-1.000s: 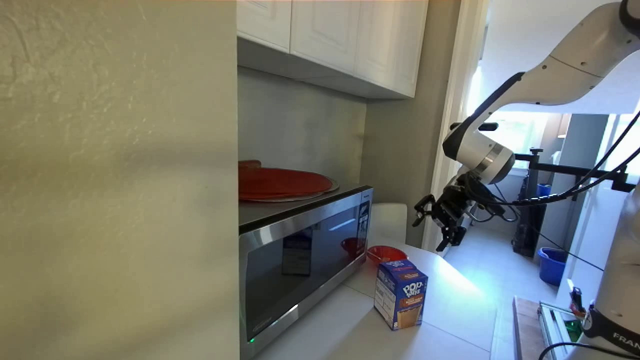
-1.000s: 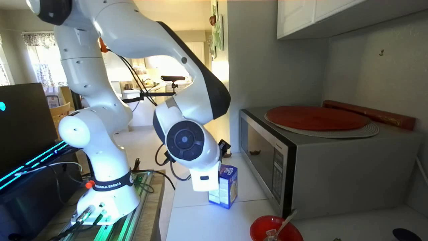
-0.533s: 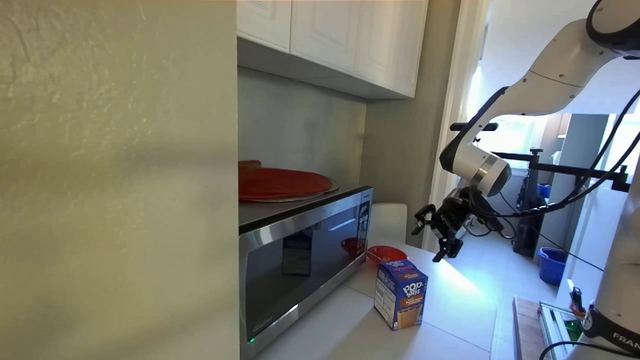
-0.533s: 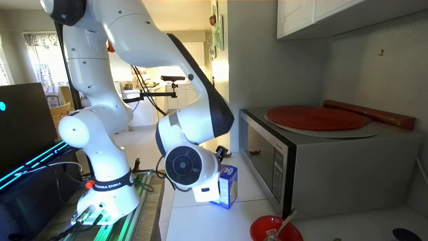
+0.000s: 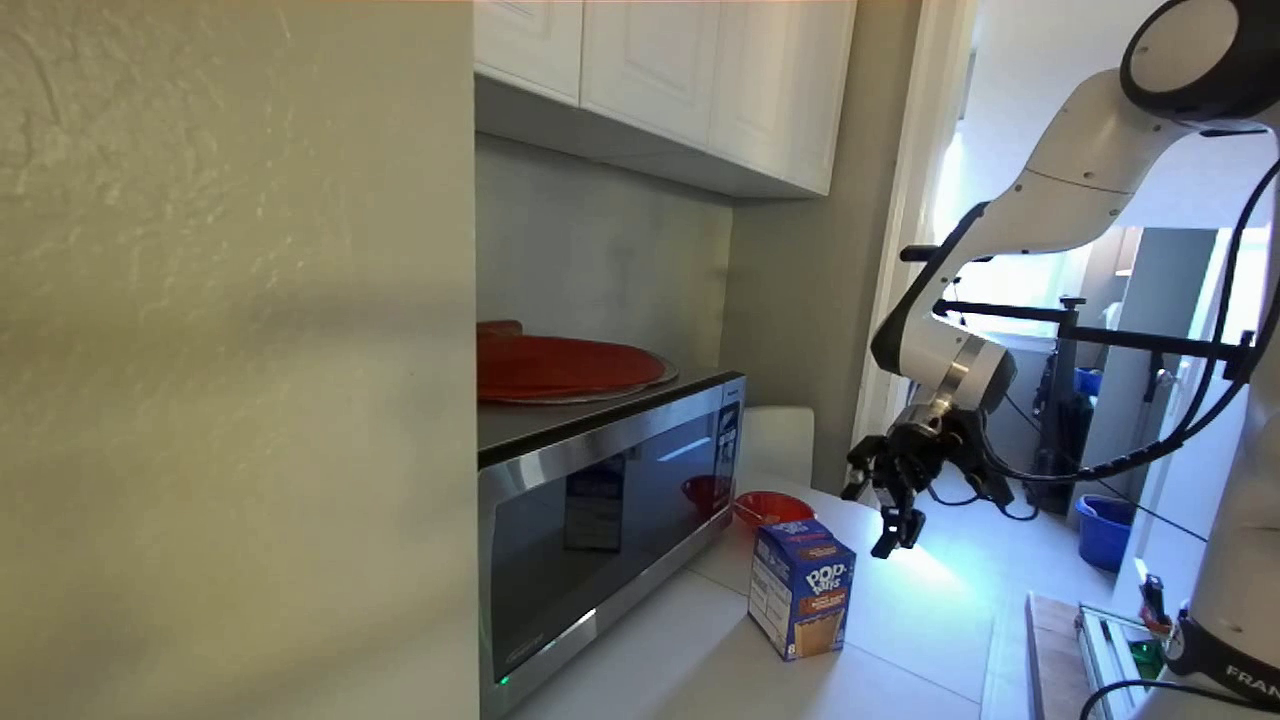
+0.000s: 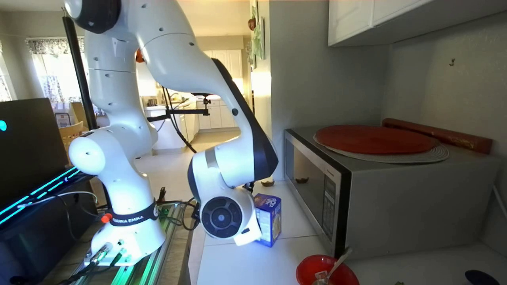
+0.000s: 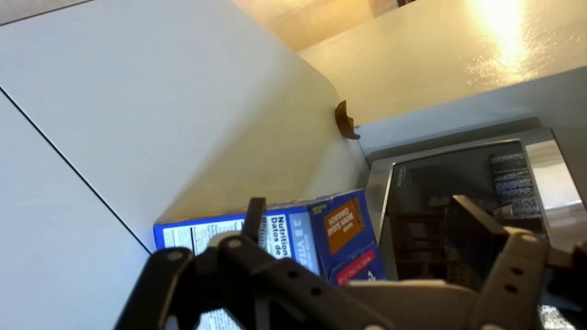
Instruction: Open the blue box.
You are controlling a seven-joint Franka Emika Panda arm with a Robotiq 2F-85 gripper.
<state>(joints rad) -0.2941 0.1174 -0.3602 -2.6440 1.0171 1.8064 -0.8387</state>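
Pincer (image 7: 357, 210), spread wide and empty, has sunk nearer the box (image 5: 802, 592), closed and unmoved on the desk (image 5: 680, 650) by the oven (image 5: 655, 510); I judge I'm lining up, opening not begun.

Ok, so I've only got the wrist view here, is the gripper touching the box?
Observer: No. In an exterior view, a gap shows between the gripper and the box.
Operator: Anything on top of the microwave?
Observer: Yes, a round red mat lies up there.
Operator: And on the counter, outside my view?
Observer: A red bowl, near the microwave's front corner, with a utensil in it.
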